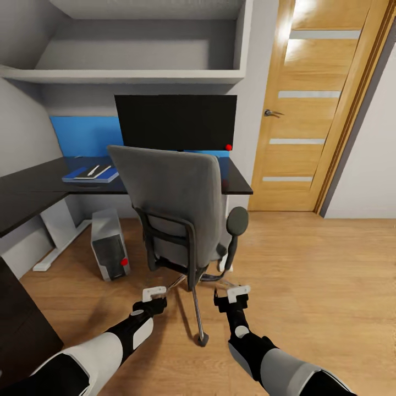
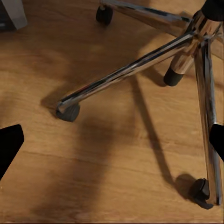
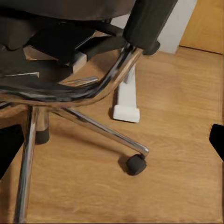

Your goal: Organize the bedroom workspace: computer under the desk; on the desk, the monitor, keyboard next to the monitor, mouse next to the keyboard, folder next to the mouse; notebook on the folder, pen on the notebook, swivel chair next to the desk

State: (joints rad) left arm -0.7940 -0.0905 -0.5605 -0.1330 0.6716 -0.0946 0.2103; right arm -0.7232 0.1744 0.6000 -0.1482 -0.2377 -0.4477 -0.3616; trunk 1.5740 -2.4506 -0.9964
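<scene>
Both fingers pairs, left [image 1: 154, 293] and right [image 1: 231, 294], spread wide, empty, behind swivel chair [image 1: 176, 203].

One swivel chair [image 1: 170, 203], one monitor [image 1: 176, 121], one computer [image 1: 110, 245], one folder [image 1: 91, 175], two end effectors [image 1: 154, 294] [image 1: 231, 295].

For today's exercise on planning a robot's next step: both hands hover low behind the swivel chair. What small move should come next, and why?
Probably raise both hands, left hand and right hand, to the backrest of the swivel chair and nudge it forward. The hands look open and empty, down by its metal base, and the chair stands facing the desk, where the folder already lies.
</scene>
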